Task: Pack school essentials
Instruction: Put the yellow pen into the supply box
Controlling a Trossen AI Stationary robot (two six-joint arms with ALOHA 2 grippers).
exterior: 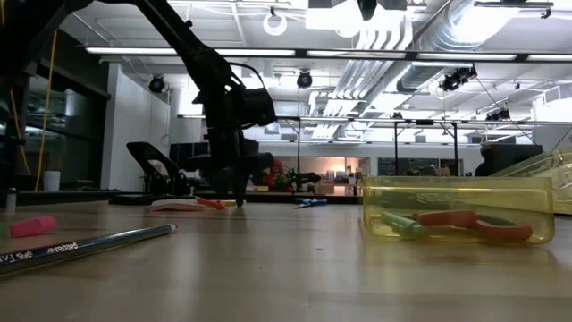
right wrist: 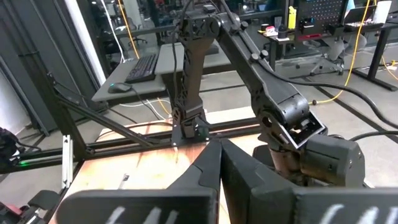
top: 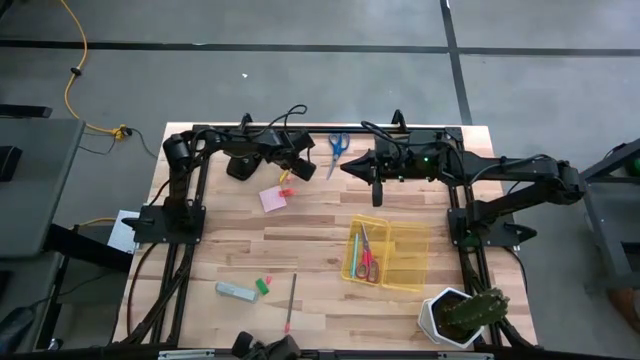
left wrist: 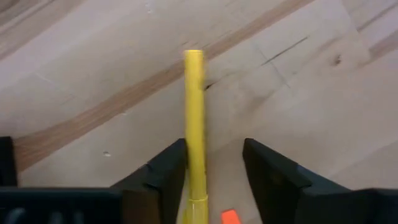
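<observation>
Two arms meet at the upper middle of the high view over the wooden table [top: 320, 240]. Lower right of centre, the yellow tray [top: 405, 270] already holds the red-handled scissors [top: 367, 258], so packing looks underway. The right gripper [top: 347, 167], fingers pressed together and empty, waits clear. The left gripper [left wrist: 214, 165], fingers parted, straddles the yellow marker [left wrist: 195, 124], apparently lined up to pinch it.

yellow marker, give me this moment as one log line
left tool: open, straddling yellow marker on table | right tool: shut, idle at back of table | yellow tray: holds red scissors
</observation>
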